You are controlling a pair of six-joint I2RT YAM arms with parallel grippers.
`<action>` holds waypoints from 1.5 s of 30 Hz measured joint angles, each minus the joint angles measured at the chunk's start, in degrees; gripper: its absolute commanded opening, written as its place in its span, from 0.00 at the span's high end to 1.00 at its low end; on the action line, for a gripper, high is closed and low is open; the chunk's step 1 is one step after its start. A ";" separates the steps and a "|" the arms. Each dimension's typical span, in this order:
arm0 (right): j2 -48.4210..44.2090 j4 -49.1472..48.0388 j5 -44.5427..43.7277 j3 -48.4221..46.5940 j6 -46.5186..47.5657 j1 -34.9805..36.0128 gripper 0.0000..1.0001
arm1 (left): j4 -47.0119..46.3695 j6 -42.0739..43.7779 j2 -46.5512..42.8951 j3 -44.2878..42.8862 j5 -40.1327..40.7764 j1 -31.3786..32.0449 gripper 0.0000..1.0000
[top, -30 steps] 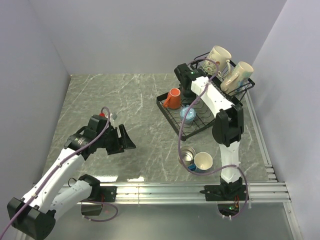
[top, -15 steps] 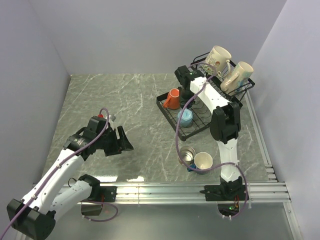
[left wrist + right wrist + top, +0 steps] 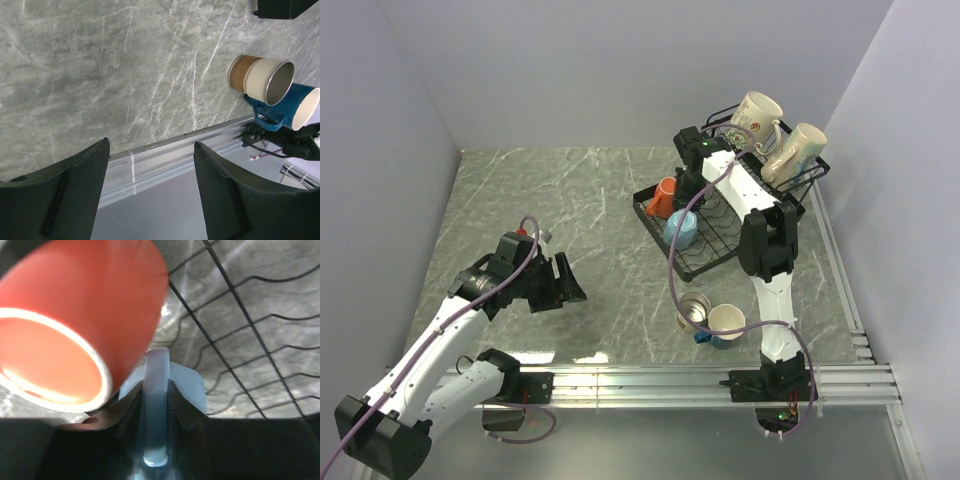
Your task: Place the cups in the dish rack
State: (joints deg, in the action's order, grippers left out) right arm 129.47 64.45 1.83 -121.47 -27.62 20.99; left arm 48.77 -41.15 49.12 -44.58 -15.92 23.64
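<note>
My right gripper (image 3: pixel 691 187) reaches into the black wire dish rack (image 3: pixel 647 217) and is opening around the handle of a light blue mug (image 3: pixel 156 405). That mug (image 3: pixel 681 231) lies tilted in the lower tray, beside an orange mug (image 3: pixel 663 197) that fills the upper left of the right wrist view (image 3: pixel 80 315). Two cream mugs (image 3: pixel 757 113) (image 3: pixel 796 148) rest on the raised upper basket. A steel cup (image 3: pixel 267 80) and a dark blue mug (image 3: pixel 299 104) stand upright on the table (image 3: pixel 695 308) (image 3: pixel 725 322). My left gripper (image 3: pixel 567 280) (image 3: pixel 151 146) hangs open and empty at the near left.
An aluminium rail (image 3: pixel 650 385) runs along the table's near edge, seen between my left fingers (image 3: pixel 150 160). Grey walls close in the left, back and right. The right arm's base (image 3: pixel 775 380) stands on the near side of the two loose cups.
The right gripper has shifted the light blue mug leftward in the lower tray, closer to the orange mug. The left arm has hardly moved.
</note>
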 measured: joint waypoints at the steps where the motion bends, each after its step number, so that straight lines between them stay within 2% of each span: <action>1: 0.00 -0.59 0.17 0.31 0.02 0.02 0.44 | 0.00 0.00 0.09 0.00 0.00 0.00 0.27; 4: -0.02 -1.73 0.13 0.79 -0.63 0.13 0.40 | -0.02 0.00 0.20 0.00 -0.02 0.00 0.27; 14: -0.76 -1.81 -1.09 1.31 -1.31 0.24 0.38 | -1.18 -0.07 0.57 0.02 -0.70 0.00 0.28; 27: -9.73 1.44 -2.78 2.01 -2.25 1.25 0.33 | -2.97 0.02 3.39 0.33 -2.23 0.00 0.29; 33: -19.54 0.92 -4.17 5.46 -2.86 1.36 0.32 | -3.04 1.14 9.11 -2.19 -2.21 0.00 0.30; 39: -30.36 0.85 -4.68 11.23 -3.02 2.69 0.32 | -3.37 2.89 15.52 -9.84 -2.64 0.74 0.28; 42: -36.83 1.01 -5.84 15.61 -2.95 3.23 0.32 | -3.63 3.26 19.45 -15.17 -2.54 4.90 0.27; 45: -43.98 1.25 -7.63 20.61 -2.91 3.21 0.32 | -3.76 4.02 25.64 -21.94 -1.70 12.31 0.28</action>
State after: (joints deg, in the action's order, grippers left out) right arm 85.49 65.69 -5.80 -100.86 -30.52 24.21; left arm 45.01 -37.12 74.76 -66.52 -17.63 35.94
